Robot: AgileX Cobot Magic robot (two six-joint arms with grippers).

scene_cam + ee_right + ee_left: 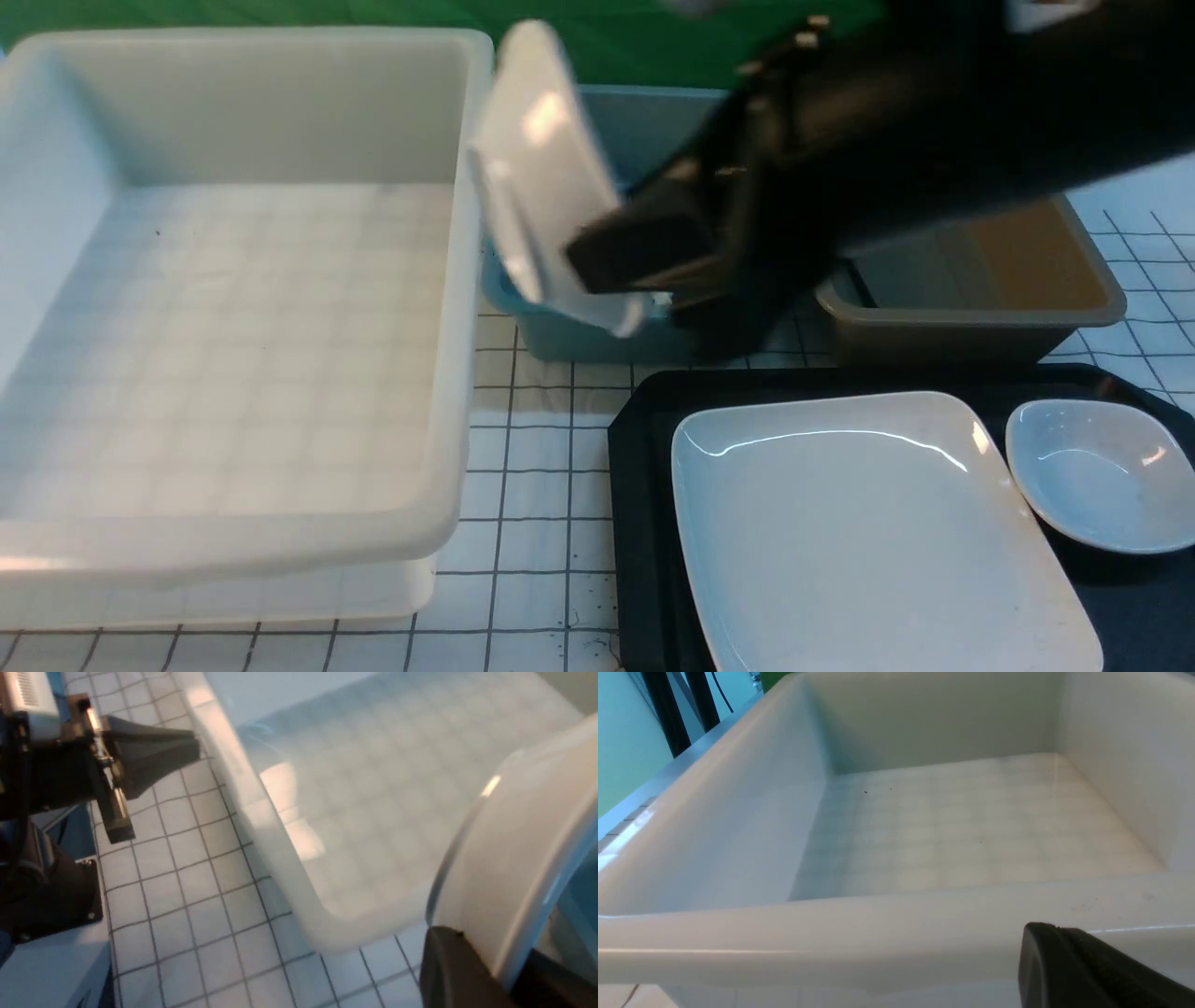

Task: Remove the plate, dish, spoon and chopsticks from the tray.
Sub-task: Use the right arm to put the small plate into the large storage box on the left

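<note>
Bowl [546,159], held on edge aloft betw. white bin [459,280] and blue bin [579,341], far-left of tray [639,523], is rigid, glossy, prob. slippery and chip-prone: R jaws clamp its rim, L jaws together; lower gently, no drop.

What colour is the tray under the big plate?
Black; the tray shows best in the front view.

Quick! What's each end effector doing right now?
Left end effector: closed, holding nothing.
Right end effector: closed on the tilted white bowl.
</note>
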